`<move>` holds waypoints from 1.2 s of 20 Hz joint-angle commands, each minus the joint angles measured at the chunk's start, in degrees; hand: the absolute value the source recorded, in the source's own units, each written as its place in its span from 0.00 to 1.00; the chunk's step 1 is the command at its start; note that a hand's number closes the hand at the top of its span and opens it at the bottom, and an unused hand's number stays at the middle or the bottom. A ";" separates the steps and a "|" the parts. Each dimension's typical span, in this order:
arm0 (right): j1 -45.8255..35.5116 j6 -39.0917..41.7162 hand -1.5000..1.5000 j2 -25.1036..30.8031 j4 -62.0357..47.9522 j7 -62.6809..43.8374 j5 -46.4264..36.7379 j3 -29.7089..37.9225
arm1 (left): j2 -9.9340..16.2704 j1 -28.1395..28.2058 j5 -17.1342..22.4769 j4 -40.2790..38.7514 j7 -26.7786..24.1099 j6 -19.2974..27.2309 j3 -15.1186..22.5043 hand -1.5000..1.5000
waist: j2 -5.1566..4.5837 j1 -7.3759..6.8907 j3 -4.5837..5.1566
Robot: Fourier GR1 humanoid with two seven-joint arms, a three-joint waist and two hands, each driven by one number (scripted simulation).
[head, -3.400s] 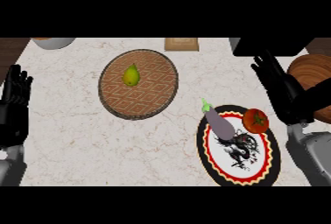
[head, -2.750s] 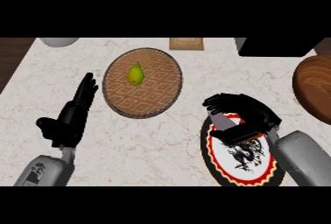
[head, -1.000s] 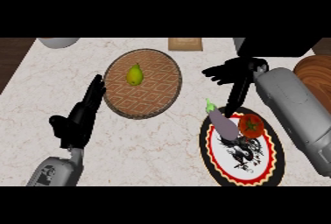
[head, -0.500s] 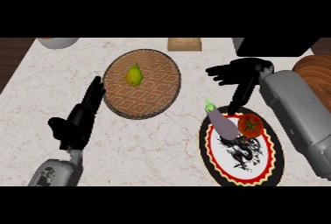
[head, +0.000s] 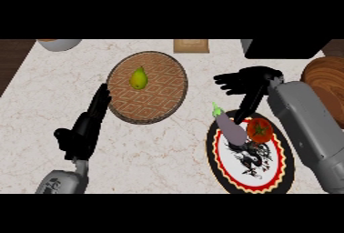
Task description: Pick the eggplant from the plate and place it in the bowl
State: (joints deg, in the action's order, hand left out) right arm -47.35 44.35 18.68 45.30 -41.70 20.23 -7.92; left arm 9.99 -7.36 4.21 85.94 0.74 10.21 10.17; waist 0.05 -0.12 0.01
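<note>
I have the right hand (head: 247, 82) up over the counter, just beyond the far edge of the plate (head: 220, 164). Its fingers are spread wide and point left, and the thumb hangs down toward the plate's far rim. It holds nothing. The grey forearm (head: 310, 127) runs back along the right side of the view and passes just to the right of the plate.

The eggplant (head: 231, 128) lies on the plate, near-left of my right hand and apart from the fingers. Only the thumb tip comes close, ending just to the right of the eggplant's far end. The eggplant lies slantwise, with its green stem end pointing far-left at the rim and its purple body running toward the plate's middle. A tomato (head: 259, 130) sits just beside it on the right, clear of the forearm.

The bowl (head: 174, 98), brown with a diamond pattern, stands to the far left of the plate, well apart from the eggplant. A pear (head: 138, 79) rests in it.

My left hand (head: 86, 125) is at the near left, just beside the bowl's left rim, fingers straight and pointing away from me, holding nothing.

A wooden bowl (head: 325, 76) shows at the far right.
</note>
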 commanded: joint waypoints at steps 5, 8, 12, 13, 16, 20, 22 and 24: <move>5.77 -3.08 0.00 -4.74 3.11 -1.66 -2.68 0.93 | -1.12 0.14 -1.65 3.07 2.73 -0.57 -0.75 0.50 | 0.01 0.00 0.00; 7.17 -1.57 0.00 -4.55 2.36 2.88 -6.72 0.57 | -2.74 -3.85 -1.07 -3.75 0.73 -1.28 -2.95 0.50 | -0.16 -0.02 -0.01; 10.91 -1.18 0.00 -3.73 6.93 2.64 -8.21 1.53 | -2.30 -3.28 -3.12 1.67 5.64 -1.11 -2.55 0.50 | 0.01 0.12 -0.01; 8.38 0.61 0.00 -2.99 2.22 5.70 -11.37 0.78 | -2.67 -1.53 -3.67 4.21 6.43 -0.85 -1.18 0.50 | -0.08 -0.26 -0.02; 6.94 1.07 0.00 -1.32 0.33 9.42 -16.97 -1.51 | -3.24 -2.90 -3.12 -0.50 2.77 -1.34 -2.64 0.50 | -0.24 -0.39 -0.02; 10.00 -0.16 0.00 -3.31 0.36 14.39 -22.96 -3.71 | -3.13 -2.19 -3.77 2.32 5.24 -1.65 -2.95 0.50 | -0.15 -0.30 -0.03; 12.14 1.75 0.00 -3.25 3.39 13.73 -22.70 -3.97 | -4.27 1.34 -4.26 0.19 0.46 -1.62 -2.60 0.50 | -0.08 -0.05 0.00; 12.06 0.35 0.00 -5.25 0.16 13.93 -23.06 -2.97 | -3.33 -1.58 -3.69 5.15 6.29 -2.31 -2.99 0.50 | -0.09 -0.20 -0.02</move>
State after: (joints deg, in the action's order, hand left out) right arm -37.21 45.00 15.41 47.39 -28.38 -0.98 -10.75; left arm 6.86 -7.53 0.73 89.45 4.82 8.16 7.61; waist 0.43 -0.39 0.30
